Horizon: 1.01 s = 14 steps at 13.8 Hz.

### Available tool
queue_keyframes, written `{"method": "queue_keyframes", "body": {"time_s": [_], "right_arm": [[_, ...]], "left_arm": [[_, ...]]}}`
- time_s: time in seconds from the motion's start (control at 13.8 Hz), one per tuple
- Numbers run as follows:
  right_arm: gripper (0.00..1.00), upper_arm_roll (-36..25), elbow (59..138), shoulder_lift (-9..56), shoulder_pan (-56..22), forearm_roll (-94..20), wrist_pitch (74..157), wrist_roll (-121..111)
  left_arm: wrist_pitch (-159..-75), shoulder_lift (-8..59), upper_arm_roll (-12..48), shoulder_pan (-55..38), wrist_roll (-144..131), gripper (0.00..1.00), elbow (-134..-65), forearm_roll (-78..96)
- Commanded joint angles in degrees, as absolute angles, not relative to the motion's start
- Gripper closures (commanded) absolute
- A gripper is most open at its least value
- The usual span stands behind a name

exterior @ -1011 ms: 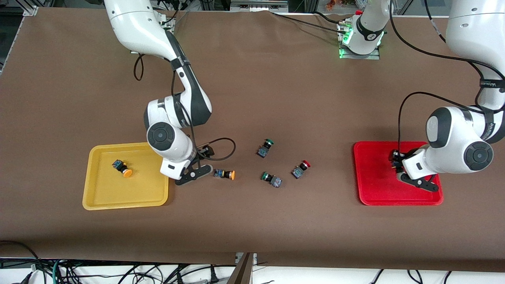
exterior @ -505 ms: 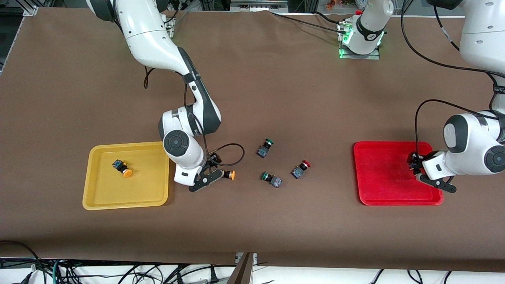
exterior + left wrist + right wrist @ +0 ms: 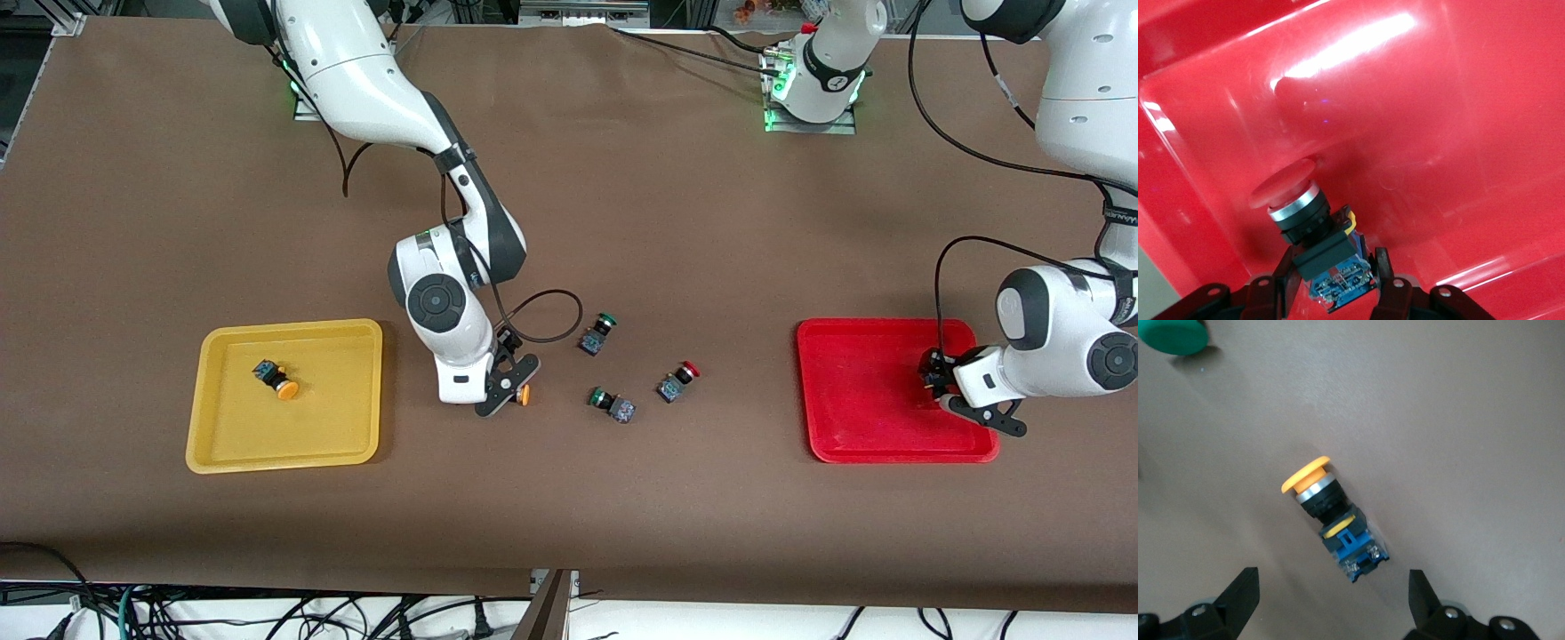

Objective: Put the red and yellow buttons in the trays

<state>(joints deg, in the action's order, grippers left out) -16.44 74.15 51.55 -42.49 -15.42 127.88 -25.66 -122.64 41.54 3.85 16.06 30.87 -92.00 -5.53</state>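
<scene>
The right gripper (image 3: 1328, 597) hangs with jaws wide open over a yellow button (image 3: 1331, 523) lying on the counter (image 3: 622, 533). The left gripper (image 3: 1335, 283), jaws clamped on a red button (image 3: 1308, 217), is over the red tray (image 3: 853, 427).

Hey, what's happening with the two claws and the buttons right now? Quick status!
Right gripper open over yellow button on table. Left gripper shut on red button, over red tray. Nothing in the way.

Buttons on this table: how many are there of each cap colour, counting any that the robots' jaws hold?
Yellow caps: 2
Red caps: 2
Green caps: 2
Total: 6 buttons
</scene>
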Motion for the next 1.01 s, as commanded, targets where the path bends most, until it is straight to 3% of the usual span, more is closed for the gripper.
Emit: {"method": "queue_keyframes", "body": {"time_s": [0.0,0.36,0.51,0.58,0.65,0.72,0.79,0.94], "right_arm": [[0.01,-16.17,73.48,52.64,-42.98,-13.28,129.63,-30.14],[0.01,-16.17,73.56,53.52,-42.89,-12.66,131.92,-31.72],[0.01,-16.17,73.48,53.96,-42.89,-12.66,132.45,-32.95],[0.01,-16.17,73.48,54.05,-42.80,-12.74,132.80,-33.31],[0.01,-16.17,73.56,54.23,-42.98,-12.66,133.50,-33.66],[0.01,-16.17,73.65,54.23,-43.07,-12.66,133.59,-34.10],[0.01,-16.17,73.74,54.23,-43.24,-12.66,133.59,-34.71],[0.01,-16.17,73.74,54.23,-43.59,-12.66,133.59,-34.98]], "left_arm": [[-123.05,41.57,4.66,17.14,32.34,0.64,-92.46,-5.89],[-122.96,41.57,4.83,17.58,33.57,0.64,-93.25,-5.71],[-122.87,41.48,4.92,17.58,33.57,0.57,-93.78,-5.71],[-122.87,41.48,4.92,17.58,33.57,0.44,-93.78,-5.71],[-122.78,41.40,5.01,17.58,33.66,0.22,-93.78,-5.71],[-122.26,41.14,5.10,17.49,33.58,0.08,-93.26,-5.71],[-121.99,40.78,5.27,17.23,33.40,0.00,-92.90,-5.71],[-120.33,39.91,5.80,16.79,33.31,0.00,-91.68,-5.54]]}}
